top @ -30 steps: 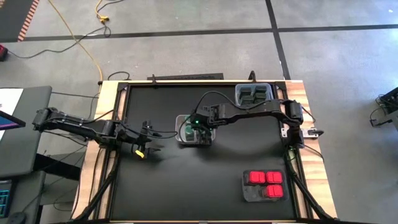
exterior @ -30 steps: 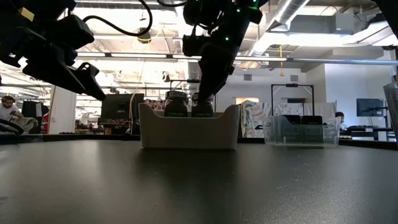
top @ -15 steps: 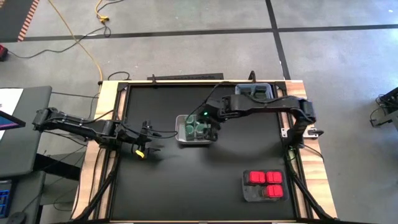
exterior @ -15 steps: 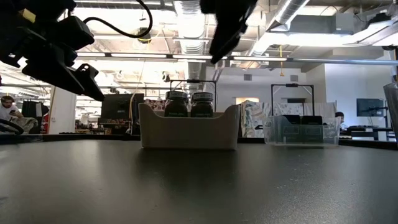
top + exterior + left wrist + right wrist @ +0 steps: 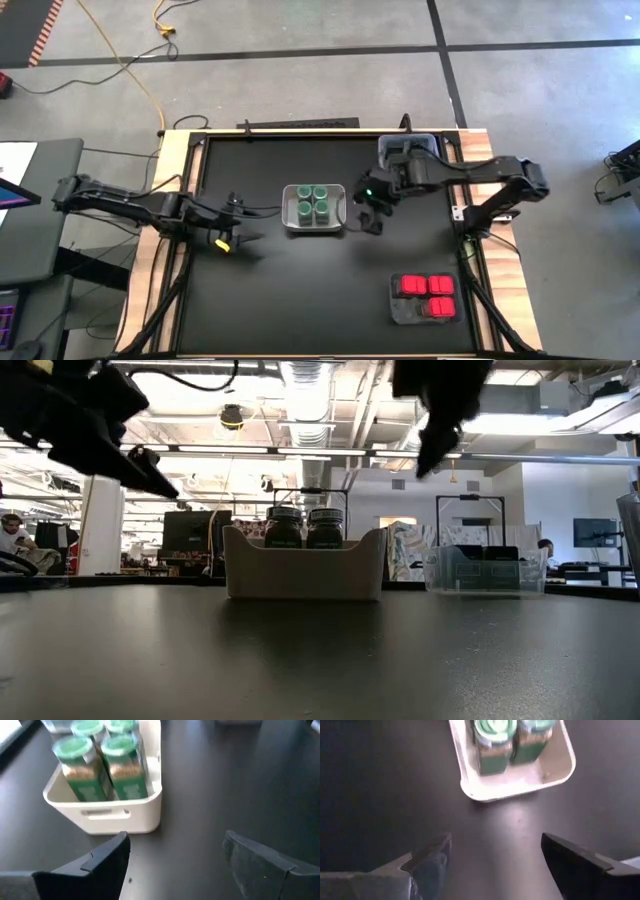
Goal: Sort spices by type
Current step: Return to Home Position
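White rectangular plastic bin [image 5: 125, 815], upper left of frame, holds four upright green-lidded spice jars [image 5: 123, 767]; left gripper [image 5: 176, 842] spread wide at bottom edge, over black tabletop [image 5: 225, 780].

On the black table [image 5: 290, 300] three things block passage: the white bin [image 5: 290, 226] of green-lidded jars [image 5: 313, 204] at the middle, the clear bin [image 5: 384, 150] at the back right edge, partly under the right arm, and the dark tray [image 5: 397, 312] of red boxes [image 5: 428, 292] at the front right. The left gripper [image 5: 235, 238] and the right gripper [image 5: 370, 215] hang open on either side of the white bin, raised above its rim and apart from its walls. The left half, the front strip and the stretch between white bin and dark tray lie bare.
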Available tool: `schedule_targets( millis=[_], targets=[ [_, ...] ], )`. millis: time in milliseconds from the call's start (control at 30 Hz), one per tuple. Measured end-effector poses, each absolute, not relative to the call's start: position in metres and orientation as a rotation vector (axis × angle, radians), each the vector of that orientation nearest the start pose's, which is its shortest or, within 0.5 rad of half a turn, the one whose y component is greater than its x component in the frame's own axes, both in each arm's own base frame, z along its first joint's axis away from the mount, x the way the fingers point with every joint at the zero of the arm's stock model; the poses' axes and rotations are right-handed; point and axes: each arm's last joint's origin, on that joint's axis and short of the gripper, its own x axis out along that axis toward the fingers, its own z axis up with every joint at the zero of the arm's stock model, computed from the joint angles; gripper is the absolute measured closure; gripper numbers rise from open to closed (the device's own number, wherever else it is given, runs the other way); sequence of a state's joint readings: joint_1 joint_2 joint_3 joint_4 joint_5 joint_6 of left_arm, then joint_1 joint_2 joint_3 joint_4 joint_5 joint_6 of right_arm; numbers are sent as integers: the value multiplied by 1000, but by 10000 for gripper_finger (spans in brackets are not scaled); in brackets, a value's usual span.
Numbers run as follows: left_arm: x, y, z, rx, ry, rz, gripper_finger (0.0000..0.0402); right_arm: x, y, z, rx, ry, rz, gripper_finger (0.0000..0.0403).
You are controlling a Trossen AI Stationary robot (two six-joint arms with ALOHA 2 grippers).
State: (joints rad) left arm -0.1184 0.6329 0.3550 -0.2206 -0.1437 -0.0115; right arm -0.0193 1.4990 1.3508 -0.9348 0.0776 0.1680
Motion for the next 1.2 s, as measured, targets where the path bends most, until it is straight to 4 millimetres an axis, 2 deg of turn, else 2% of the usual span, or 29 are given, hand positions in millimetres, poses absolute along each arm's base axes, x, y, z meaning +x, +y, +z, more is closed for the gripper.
schedule_targets(
  millis=[100, 200, 533, 667, 1000, 1133, 1200],
  targets=[
    [137, -12, 211, 60, 434, 27, 95, 279, -1, 272, 165, 1028, -185, 66],
    [130, -11, 218, 84, 373, 22, 95, 259, 6, 249, 189, 958, -167, 66],
    [114, -5, 232, 129, 241, 41, 95, 203, 17, 203, 271, 492, -54, 66],
    [111, -4, 235, 126, 212, 32, 95, 185, 16, 193, 307, 344, -31, 66],
    [99, -3, 240, 72, 148, 25, 95, 150, 18, 172, 333, 101, -6, 66],
    [99, -3, 241, 54, 144, 27, 95, 139, 17, 166, 278, -10, -14, 66],
    [99, -3, 241, 51, 142, 27, 95, 138, 14, 169, 255, -46, -24, 66]
  ],
)
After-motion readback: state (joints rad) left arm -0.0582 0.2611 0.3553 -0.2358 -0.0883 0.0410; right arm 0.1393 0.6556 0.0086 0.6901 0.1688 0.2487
